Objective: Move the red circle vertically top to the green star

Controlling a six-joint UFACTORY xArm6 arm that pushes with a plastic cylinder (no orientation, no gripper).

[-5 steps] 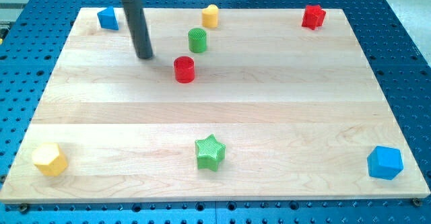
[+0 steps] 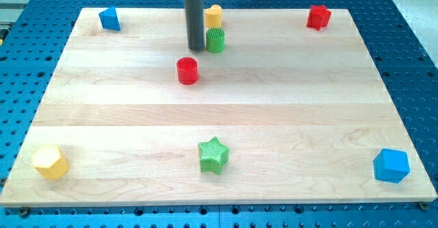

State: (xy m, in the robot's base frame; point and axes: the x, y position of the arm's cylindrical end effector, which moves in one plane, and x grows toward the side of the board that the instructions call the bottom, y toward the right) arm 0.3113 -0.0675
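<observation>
no claw shows on this arm, only the dark rod, so open or closed cannot be told; my tip [image 2: 196,48] sits at about 12 o'clock from the red circle [image 2: 187,71], touching the left side of the green cylinder [image 2: 215,40]. the red circle stands well apart from the green star [image 2: 213,155], at its 11 o'clock, on the wooden table [image 2: 287,111]. a yellow block [image 2: 214,15] stands just past the green cylinder at 12 o'clock.

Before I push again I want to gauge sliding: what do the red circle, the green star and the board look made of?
Red circle: likely 3D-printed plastic, matte, with faint ridged sides.
Green star: same look, ribbed layered plastic, dull finish.
Board: light wood in glued planks, visible grain and seams, smooth satin surface.
My tip sits behind the red circle, beside the green cylinder.
</observation>
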